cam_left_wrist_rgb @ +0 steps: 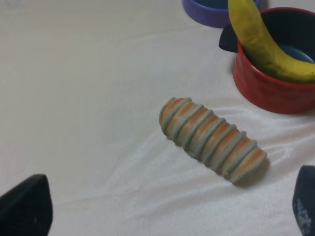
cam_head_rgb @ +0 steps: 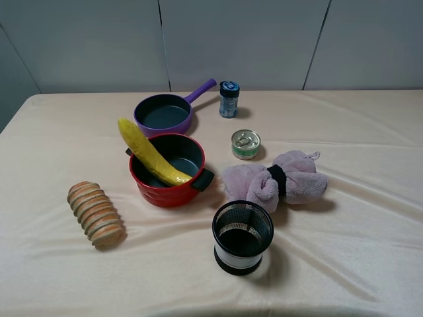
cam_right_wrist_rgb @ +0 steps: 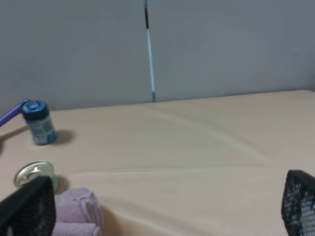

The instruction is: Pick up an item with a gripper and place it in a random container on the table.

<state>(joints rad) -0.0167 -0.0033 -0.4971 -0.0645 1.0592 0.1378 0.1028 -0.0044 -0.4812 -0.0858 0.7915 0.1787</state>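
From the high camera, the banana (cam_head_rgb: pixel 151 154) lies slanted across the red pot (cam_head_rgb: pixel 168 188) on the cream tabletop (cam_head_rgb: pixel 344 251), its upper end jutting past the rim toward the purple pan (cam_head_rgb: pixel 165 113); no arm shows.

Left wrist camera: left claw (cam_left_wrist_rgb: pixel 162 209) spread wide, empty, above the bread loaf (cam_left_wrist_rgb: pixel 212 140) beside the pot.

Right wrist camera: right claw (cam_right_wrist_rgb: pixel 167 206) released, empty, well apart from the pot. Placement looks complete; arms should keep clear so the overhanging banana isn't tipped.

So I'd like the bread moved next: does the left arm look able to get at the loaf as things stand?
Probably yes. The bread loaf lies alone on bare cloth, apart from the red pot, and the left end effector has its jaws spread wide with nothing between it and the loaf.
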